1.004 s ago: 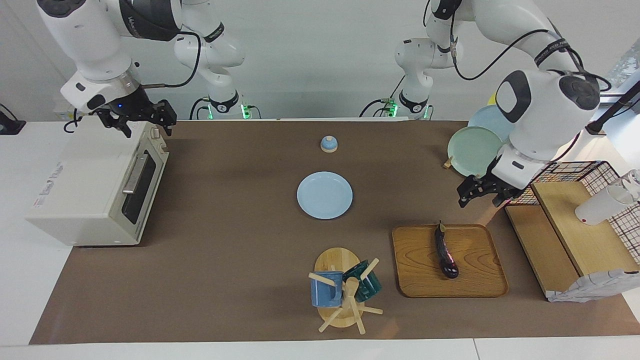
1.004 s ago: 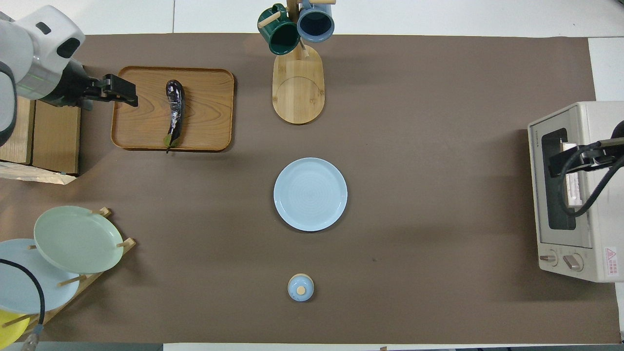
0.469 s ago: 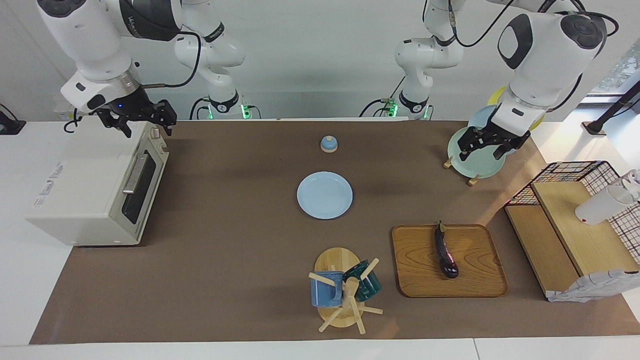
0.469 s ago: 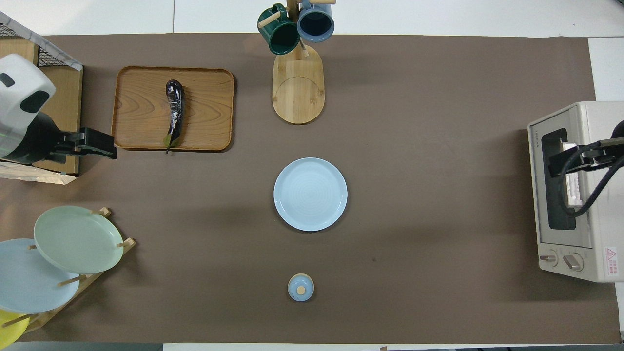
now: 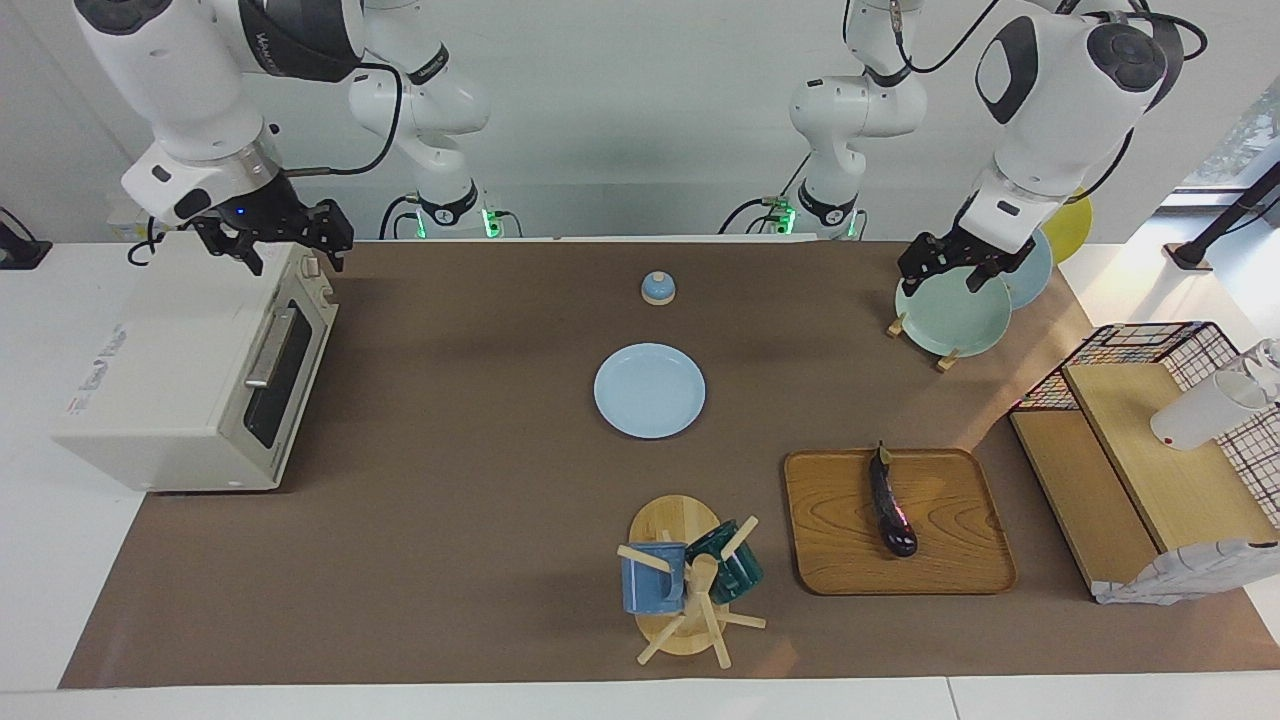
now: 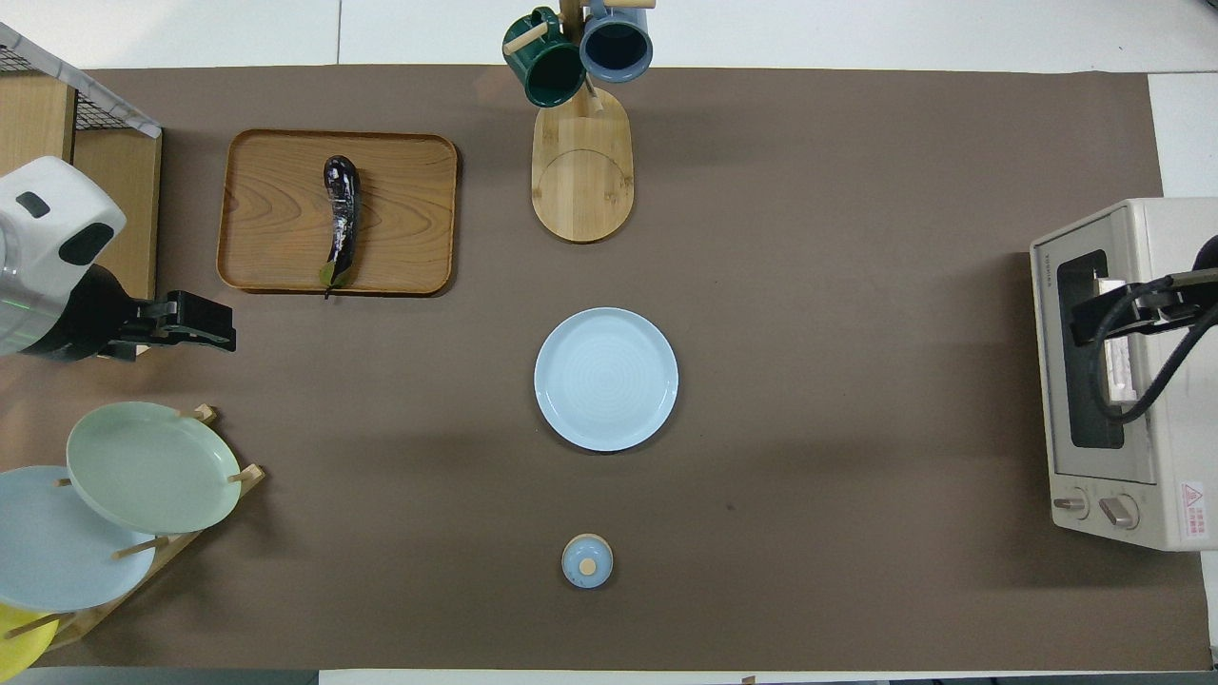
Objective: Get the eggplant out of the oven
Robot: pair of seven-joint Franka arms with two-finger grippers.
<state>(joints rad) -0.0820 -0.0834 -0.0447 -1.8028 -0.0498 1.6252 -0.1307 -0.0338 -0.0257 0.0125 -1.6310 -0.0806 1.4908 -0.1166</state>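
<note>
Beside the open, empty left gripper [image 5: 958, 272] stands the plate rack [image 5: 948, 318], eggplant [image 5: 891, 508] well apart; right gripper [image 5: 285, 243], open, hovers over the oven [image 5: 170, 370].

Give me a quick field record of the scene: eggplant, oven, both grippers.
eggplant: lying on the wooden tray, outside the oven
oven: door closed, at the right arm's end of the table
left gripper: open, empty, up beside the plate rack
right gripper: open, empty, over the oven's top edge
task state: eggplant is out
</note>
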